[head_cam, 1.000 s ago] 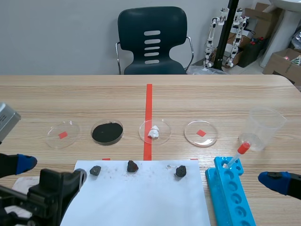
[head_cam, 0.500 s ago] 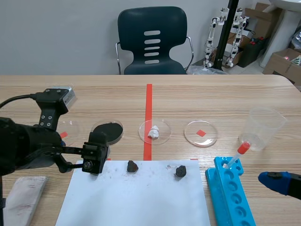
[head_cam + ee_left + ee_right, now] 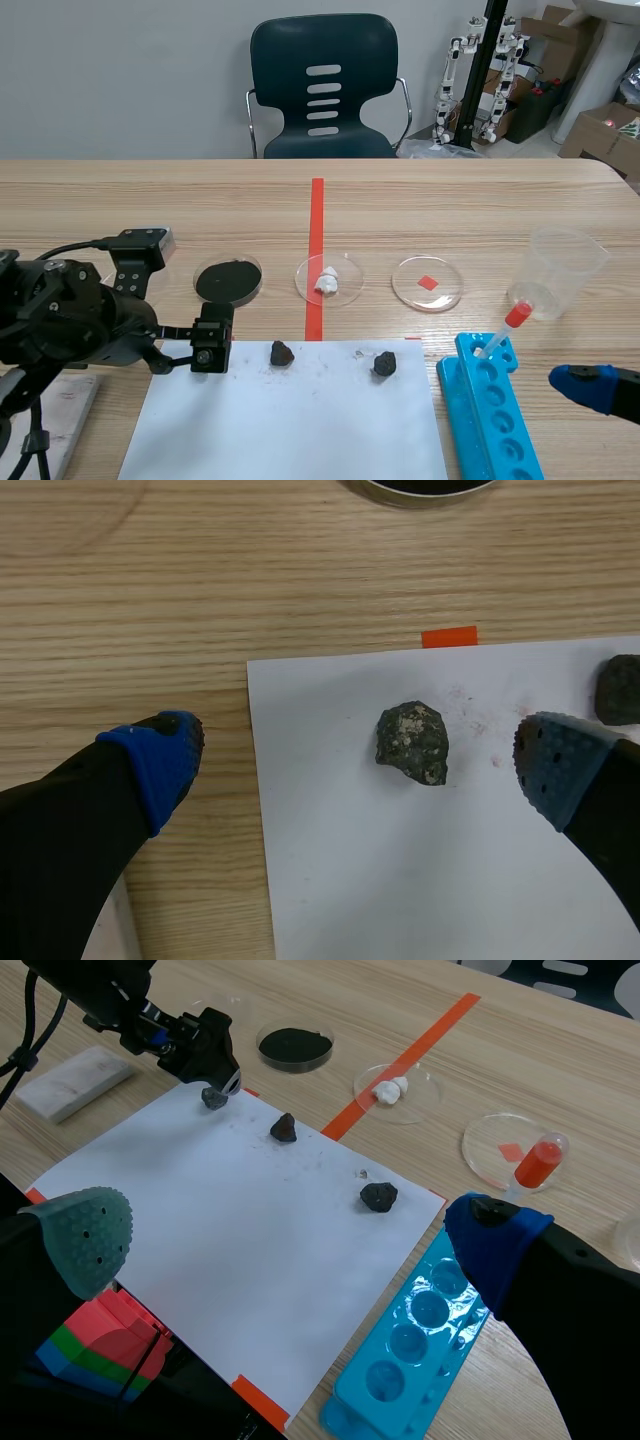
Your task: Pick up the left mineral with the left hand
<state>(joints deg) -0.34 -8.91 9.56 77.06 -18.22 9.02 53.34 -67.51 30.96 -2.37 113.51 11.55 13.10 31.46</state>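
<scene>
Plainly, the left gripper (image 3: 357, 765) stands wide apart and holds nothing. Its fingers straddle the left mineral (image 3: 412, 742) without touching it. One bright blue pad (image 3: 150, 765) hangs over the bare wood just off the paper's edge. The other pad (image 3: 555, 765), grey-blue and dotted, sits over the sheet between that stone and the middle mineral (image 3: 620, 688).

The left mineral lies near the corner of the white paper sheet (image 3: 420, 880), close to a small orange tape mark. It is a rough, angular lump, dark grey-green with pale tan flecks on its faces. Faint reddish dust speckles the paper beside it. The table (image 3: 450, 210) under the sheet is light wood with a fine straight grain.

Farther along the same sheet sits the right mineral (image 3: 384, 365), dark and knobbly. Beyond the paper stand round clear dishes: one holding black powder (image 3: 228, 280), one with a white lump (image 3: 328, 279), and one with a red square (image 3: 427, 283).

The right gripper (image 3: 290, 1238) is also spread wide and empty, held well above the table's near side beside a glossy blue tube rack (image 3: 495, 410). A red-bulbed dropper (image 3: 505, 328) leans in that rack, near a frosted plastic cup (image 3: 565, 270).
</scene>
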